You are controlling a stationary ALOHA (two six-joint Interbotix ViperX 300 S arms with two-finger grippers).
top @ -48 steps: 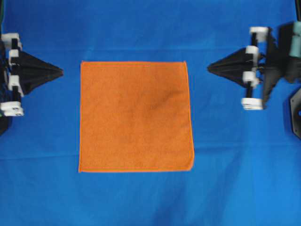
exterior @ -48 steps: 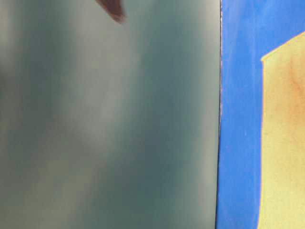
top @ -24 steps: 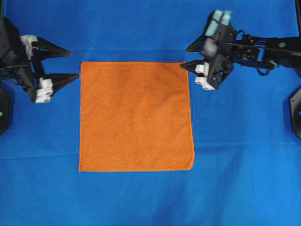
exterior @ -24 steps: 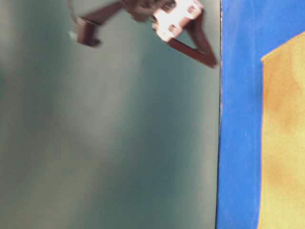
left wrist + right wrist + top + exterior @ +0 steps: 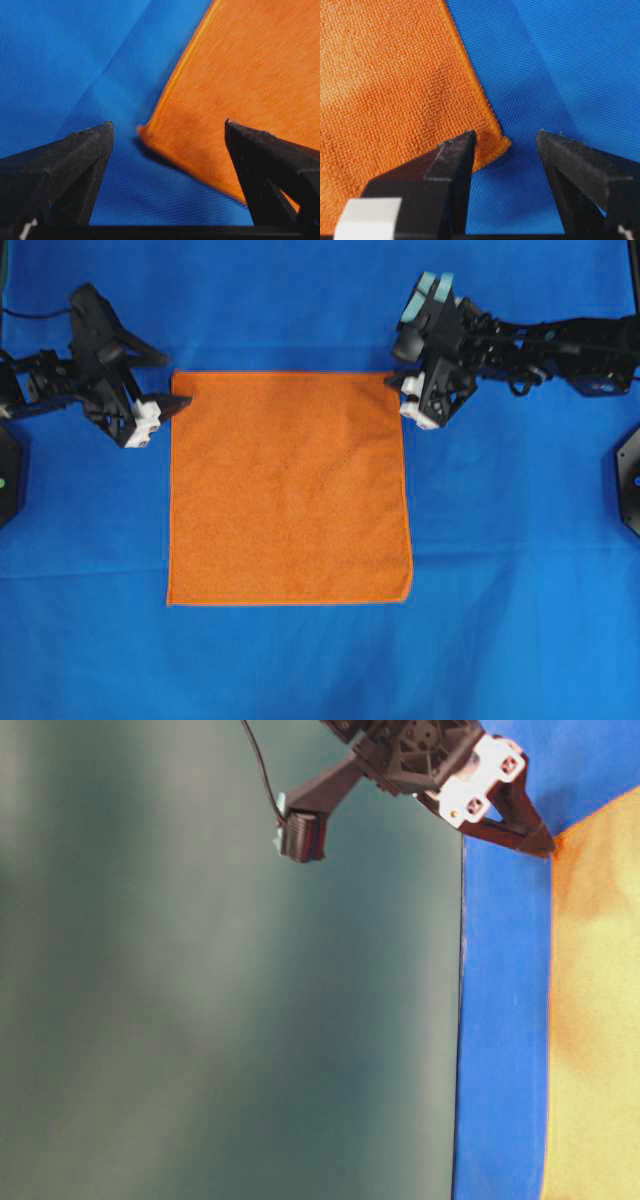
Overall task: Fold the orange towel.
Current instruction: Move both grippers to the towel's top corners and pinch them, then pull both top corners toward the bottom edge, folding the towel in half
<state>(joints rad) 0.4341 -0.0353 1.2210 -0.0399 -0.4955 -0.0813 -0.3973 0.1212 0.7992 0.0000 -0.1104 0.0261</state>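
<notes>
Jaws of both the left gripper [image 5: 167, 130] and right gripper [image 5: 505, 140] stand spread over the flat bright orange square terry towel's [image 5: 290, 488] far corners.

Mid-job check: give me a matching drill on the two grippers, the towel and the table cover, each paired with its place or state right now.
1. left gripper
2. right gripper
3. orange towel
4. blue cloth

a. flat, unfolded
b. open at the towel's top right corner
c. covers the table
d. open at the towel's top left corner

Pairs: 1-d, 2-b, 3-a, 4-c

Orange towel [image 5: 289, 488] plain, blue cloth [image 5: 300, 300], black grippers
</notes>
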